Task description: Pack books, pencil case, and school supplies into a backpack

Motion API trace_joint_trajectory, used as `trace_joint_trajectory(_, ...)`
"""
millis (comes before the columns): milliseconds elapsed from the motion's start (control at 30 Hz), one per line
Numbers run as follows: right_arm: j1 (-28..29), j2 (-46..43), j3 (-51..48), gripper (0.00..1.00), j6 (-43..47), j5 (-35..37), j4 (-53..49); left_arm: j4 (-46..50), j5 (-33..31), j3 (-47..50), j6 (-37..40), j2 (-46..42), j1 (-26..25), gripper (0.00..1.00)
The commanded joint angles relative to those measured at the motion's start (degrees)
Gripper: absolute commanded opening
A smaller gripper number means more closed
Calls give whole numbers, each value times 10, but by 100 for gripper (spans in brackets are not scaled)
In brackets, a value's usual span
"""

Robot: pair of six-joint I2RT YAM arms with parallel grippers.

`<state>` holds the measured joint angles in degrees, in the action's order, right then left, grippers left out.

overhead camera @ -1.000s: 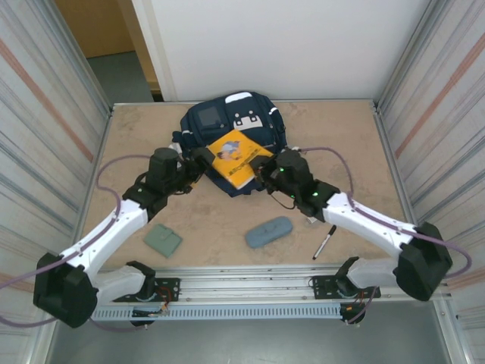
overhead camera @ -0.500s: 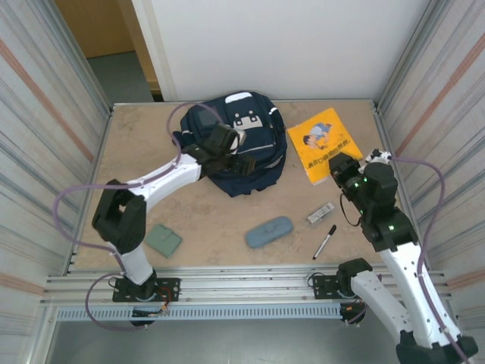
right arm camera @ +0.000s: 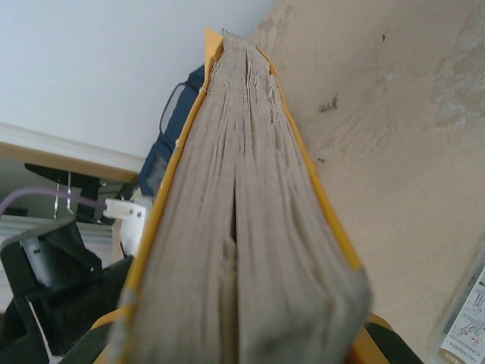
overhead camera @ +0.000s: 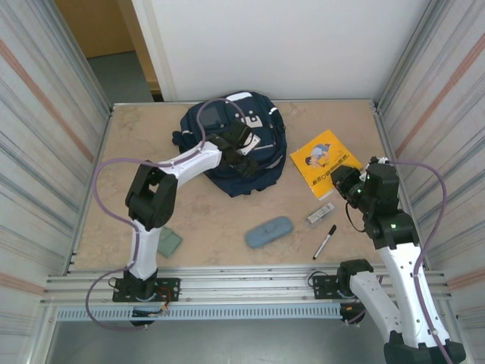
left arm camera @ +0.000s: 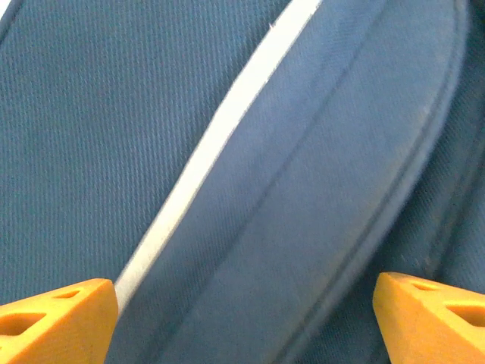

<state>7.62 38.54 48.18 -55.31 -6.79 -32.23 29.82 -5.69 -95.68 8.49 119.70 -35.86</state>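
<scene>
Step in hand: loading the book [overhead camera: 324, 159]. The right end effector [overhead camera: 342, 180] is clamped on its near edge, at the right of the tabletop and apart from the backpack [overhead camera: 261, 171]. The left end effector [left arm camera: 242, 311] hovers over the backpack's front fabric, fingers spread wide and holding nothing. The next move probably calls for the left end effector to hold the backpack's opening apart so the book can be carried left and inserted.

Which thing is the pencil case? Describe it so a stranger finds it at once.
Start at the navy backpack at the back of the table and come toward the near edge. The pencil case lies alone there, left of the marker. It is the blue-grey oblong with rounded ends, far fatter than that thin black pen.
</scene>
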Motion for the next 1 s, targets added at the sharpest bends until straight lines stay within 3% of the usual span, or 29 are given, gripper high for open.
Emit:
trace_joint_trajectory(0,-1,0,14,0,9,-27,38,23,-21,-45,21,35,10,82)
trace_joint_trajectory(167,-2,17,5,0,-9,-45,41,37,-122,-80,63,108,-23,82)
trace_joint_trajectory(200,-2,22,4,0,-14,-50,44,40,-142,-88,63,122,-29,78)
trace_joint_trajectory(400,-1,40,4,0,-31,-77,47,17,-99,-107,12,100,-31,17)
trace_joint_trajectory(433,-2,40,6,0,-27,-78,38,7,-98,-102,5,82,-31,0)
trace_joint_trajectory(633,10,45,24,2,46,-83,-21,-32,-105,-95,-13,-22,-30,0)
trace_joint_trajectory(733,13,59,14,2,56,-140,-25,-31,-107,-124,-17,-44,-27,0)
trace_joint_trajectory(833,24,72,-13,0,26,-197,10,-10,-118,-174,-35,-46,-27,0)
trace_joint_trajectory(967,62,81,-41,0,-16,-205,86,25,-124,-215,-51,-55,-32,0)
